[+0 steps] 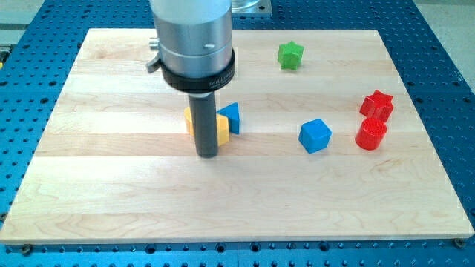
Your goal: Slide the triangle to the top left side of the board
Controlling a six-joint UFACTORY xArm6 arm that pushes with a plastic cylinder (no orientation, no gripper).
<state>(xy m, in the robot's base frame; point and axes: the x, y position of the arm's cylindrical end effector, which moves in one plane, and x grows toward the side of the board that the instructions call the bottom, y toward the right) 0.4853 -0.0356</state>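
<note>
The blue triangle block (231, 116) lies near the board's middle, partly hidden by my rod. A yellow block (220, 128) touches its left side and is mostly hidden behind the rod, so its shape is unclear. My tip (207, 155) rests on the wooden board (111, 185) just below and in front of the yellow block, to the lower left of the blue triangle. The arm's grey body fills the view's top centre.
A blue cube (315, 136) sits right of centre. A red star block (377, 104) and a red cylinder (371, 134) stand close together at the right. A green star block (291, 55) lies near the top edge. Blue perforated table surrounds the board.
</note>
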